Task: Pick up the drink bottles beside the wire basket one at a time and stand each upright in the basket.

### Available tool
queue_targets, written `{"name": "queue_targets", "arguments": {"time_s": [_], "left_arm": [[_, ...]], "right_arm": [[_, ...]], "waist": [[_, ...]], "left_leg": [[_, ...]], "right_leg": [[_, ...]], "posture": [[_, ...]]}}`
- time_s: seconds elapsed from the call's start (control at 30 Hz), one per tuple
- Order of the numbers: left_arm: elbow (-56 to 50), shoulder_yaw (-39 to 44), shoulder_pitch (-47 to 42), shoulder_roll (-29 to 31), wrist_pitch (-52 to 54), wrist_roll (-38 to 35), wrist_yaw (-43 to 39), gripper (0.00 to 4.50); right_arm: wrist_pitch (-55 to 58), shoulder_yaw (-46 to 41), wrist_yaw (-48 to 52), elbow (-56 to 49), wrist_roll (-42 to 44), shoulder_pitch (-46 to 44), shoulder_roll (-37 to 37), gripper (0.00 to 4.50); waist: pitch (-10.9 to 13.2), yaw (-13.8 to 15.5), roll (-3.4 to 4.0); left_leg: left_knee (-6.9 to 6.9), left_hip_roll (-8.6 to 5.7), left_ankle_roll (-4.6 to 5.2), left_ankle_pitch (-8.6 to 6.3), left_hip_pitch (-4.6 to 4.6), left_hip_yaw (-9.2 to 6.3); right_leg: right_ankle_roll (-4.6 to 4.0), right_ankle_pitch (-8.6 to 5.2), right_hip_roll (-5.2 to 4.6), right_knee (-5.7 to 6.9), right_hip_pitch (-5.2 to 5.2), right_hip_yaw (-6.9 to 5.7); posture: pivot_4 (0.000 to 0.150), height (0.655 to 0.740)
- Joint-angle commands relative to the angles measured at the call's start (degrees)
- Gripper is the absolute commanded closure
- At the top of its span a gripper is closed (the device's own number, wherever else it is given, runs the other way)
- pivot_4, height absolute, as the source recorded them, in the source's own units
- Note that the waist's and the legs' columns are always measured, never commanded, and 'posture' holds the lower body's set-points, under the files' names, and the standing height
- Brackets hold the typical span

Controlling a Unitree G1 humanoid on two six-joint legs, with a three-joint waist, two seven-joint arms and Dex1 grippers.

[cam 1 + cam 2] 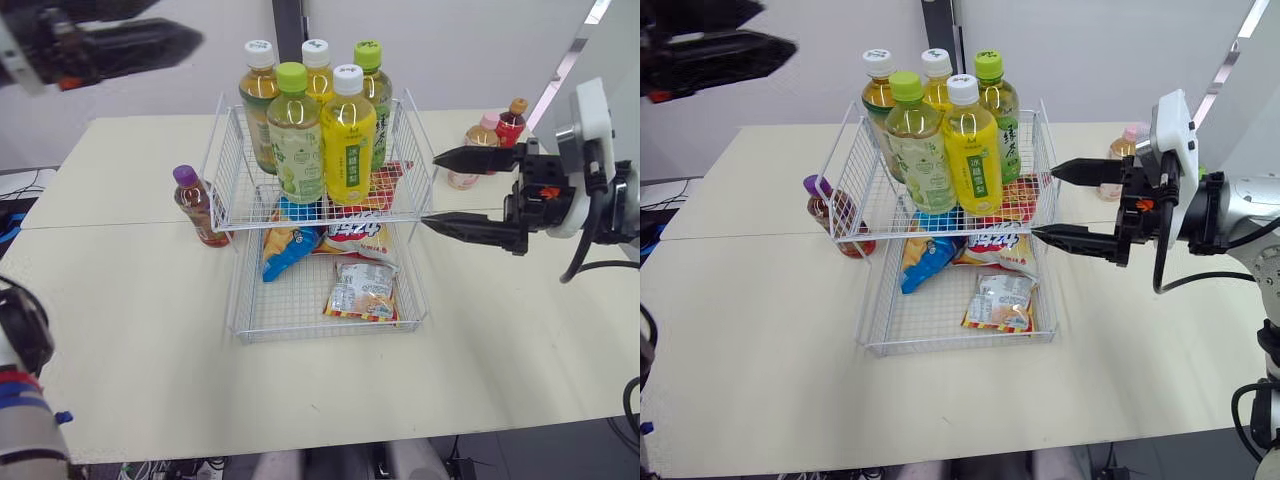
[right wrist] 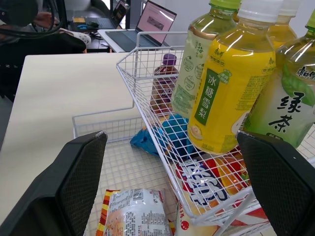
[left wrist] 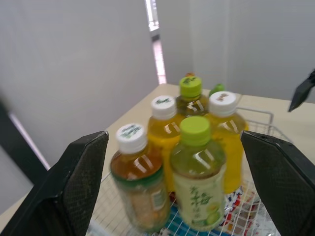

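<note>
Left eye view puts the brown drink bottle with a purple cap (image 1: 198, 206) upright on the cream surface (image 1: 140, 330), just beside the left wall of the two-tier white wire basket (image 1: 330, 333). We count five tall drink bottles (image 1: 348, 135) standing upright in the basket's upper tier, yellow, pale green and amber, with white or lime caps. The right pincer (image 1: 430, 190) is spread wide and empty just beside the basket's right wall. The left pincer (image 3: 173, 133) hangs above and left of the basket, also spread, holding nothing.

A seam crosses the surface, and pale walls stand behind it. Two small bottles (image 1: 511, 122) at the far right are partly hidden by the right pincer. The lower tier holds a blue snack packet (image 1: 290, 250), a red-and-white packet (image 1: 355, 235) and a silvery packet (image 1: 362, 290).
</note>
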Motion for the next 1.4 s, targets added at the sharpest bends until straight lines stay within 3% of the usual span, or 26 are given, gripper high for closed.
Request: {"name": "queue_targets", "arguments": {"time_s": [0.03,0.27,0.4,0.5,0.77,0.93,1.17,1.4], "left_arm": [[1.34,7.47,9.1,4.59,-4.72,3.61,1.79,0.04],[0.04,24.17,34.38,2.64,-16.39,6.69,0.45,0.04],[-3.64,27.71,45.3,-4.6,-19.56,6.71,3.95,0.04],[-7.48,27.98,47.86,-9.23,-19.52,5.1,7.76,0.04],[-19.88,19.65,46.38,-23.39,-17.54,5.34,25.7,0.04],[-19.54,12.73,39.96,-28.41,-15.47,7.32,35.71,0.04],[-16.07,7.1,31.82,-31.59,-11.59,9.91,45.08,0.04],[-8.79,3.38,26.48,-32.48,-10.71,12.3,48.47,0.04]], "right_arm": [[-1.28,0.32,1.05,-0.96,0.08,-0.71,0.27,0.0],[-0.78,1.15,0.39,-1.7,0.8,-1.67,2.03,0.0],[-1.37,2.37,-0.16,-2.85,-0.34,-1.55,2.75,0.0],[-1.53,2.5,-0.32,-3.59,-0.34,-1.28,3.07,0.0],[-1.96,3.8,-1.16,-4.91,-0.47,-0.46,4.69,0.0],[-2.35,4.43,-0.87,-3.96,-1.08,-1.28,5.37,0.0],[-2.24,4.09,-0.45,-3.92,-1.1,-1.13,5.18,0.0],[-2.06,4.53,-0.64,-3.67,-1.52,-1.68,5.56,0.0]], "waist": [[0.0,-0.07,0.01],[-0.02,0.33,-0.01],[-0.1,1.05,0.15],[-0.14,1.75,0.06],[-0.21,1.95,-0.02],[-0.21,1.74,-0.03],[-0.21,1.45,-0.03],[-0.21,1.43,-0.03]], "left_leg": [[0.0,0.0,0.0,0.0,0.02,0.0],[-0.02,0.1,0.0,0.0,0.04,0.03],[-0.06,0.06,0.0,-0.01,0.06,0.07],[-0.02,0.05,0.0,-0.01,0.06,0.01],[0.0,-0.02,0.0,-0.01,0.02,0.0],[0.01,-0.02,0.0,-0.01,0.02,0.0],[0.0,-0.03,0.0,-0.01,0.02,0.01],[0.01,-0.04,0.0,0.0,0.02,0.01]], "right_leg": [[-0.01,0.0,0.0,0.03,0.0,-0.01],[-0.05,0.0,-0.05,0.0,-0.02,-0.01],[-0.05,0.01,-0.23,-0.09,0.02,0.03],[-0.07,0.03,-0.34,-0.12,0.06,-0.07],[0.01,0.14,-0.4,-0.27,0.11,-0.07],[0.01,0.15,-0.14,-0.22,0.1,-0.08],[0.01,0.15,-0.09,-0.21,0.09,-0.07],[0.02,0.15,-0.07,-0.19,0.09,-0.06]], "posture": [[0.15,0.74],[0.15,0.74],[0.15,0.74],[0.15,0.74],[0.15,0.74],[0.15,0.74],[0.15,0.74],[0.15,0.74]]}}
